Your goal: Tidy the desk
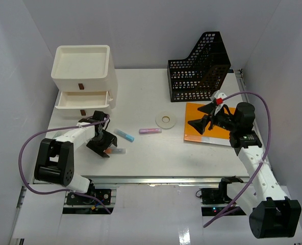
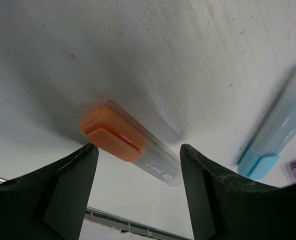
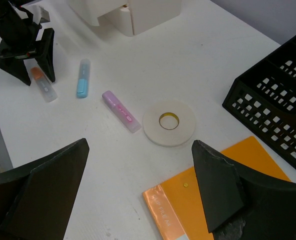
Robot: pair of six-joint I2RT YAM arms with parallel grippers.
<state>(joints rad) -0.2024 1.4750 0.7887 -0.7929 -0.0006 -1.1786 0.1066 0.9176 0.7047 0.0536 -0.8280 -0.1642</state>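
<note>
On the white desk (image 1: 141, 158) lie an orange-capped highlighter (image 1: 114, 151), a blue highlighter (image 1: 124, 135), a pink highlighter (image 1: 150, 131), a white tape roll (image 1: 166, 120) and an orange clip file (image 1: 208, 125). My left gripper (image 1: 104, 146) is open, its jaws low on either side of the orange highlighter (image 2: 130, 145), not touching it. My right gripper (image 1: 199, 124) is open and empty above the left edge of the clip file (image 3: 198, 205). The blue highlighter (image 2: 280, 130) lies to the right in the left wrist view. The right wrist view shows the tape roll (image 3: 169, 122) and the pink highlighter (image 3: 121, 111).
A white three-drawer box (image 1: 84, 81) stands at the back left, its middle drawer pulled out. A black mesh file holder (image 1: 199, 69) stands at the back right. A metal rail (image 1: 156, 178) runs along the desk's near edge. White walls close in the sides.
</note>
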